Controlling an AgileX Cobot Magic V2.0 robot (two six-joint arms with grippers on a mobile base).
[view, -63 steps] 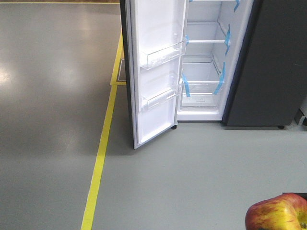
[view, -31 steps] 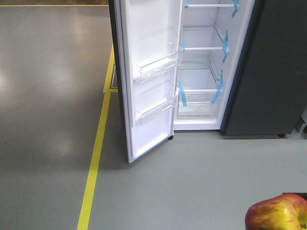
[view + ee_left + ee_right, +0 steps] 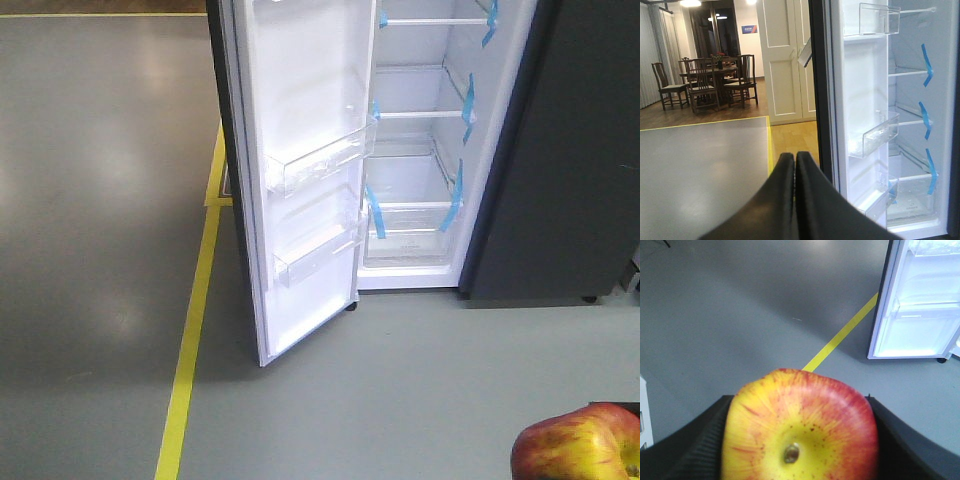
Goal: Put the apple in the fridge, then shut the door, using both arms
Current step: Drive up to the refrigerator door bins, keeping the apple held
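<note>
The apple [image 3: 800, 427] sat clamped between the ribbed black pads [image 3: 700, 445] of the right gripper [image 3: 800, 440], its calyx end facing the wrist camera. It hung over the grey floor [image 3: 90, 200], well apart from the fridge [image 3: 410, 95]. The left gripper [image 3: 795, 160] was empty, its two fingers pressed flat together and pointing toward the edge of the door [image 3: 300, 90].

The door stood wide open at the left edge of the compartment, its white lining turned inward, with two clear bins [image 3: 315, 165] one above the other. To the right of the opening rose a plain dark grey panel [image 3: 580, 150]. Strips of blue tape [image 3: 455, 200] ran down the shelf fronts on both inner walls. A yellow line [image 3: 190, 340] ran along the floor to the door's foot. Between the apple and the lit compartment lay open floor.

Beyond the door, the left wrist view took in white cupboard doors [image 3: 787, 60] and a dark dining table with chairs [image 3: 705, 80] on wooden flooring.

In the front view only the apple's upper part showed, at the bottom right, with a sliver of black behind it. The fridge's top was cut off. Neither arm could be seen beyond its fingers.
</note>
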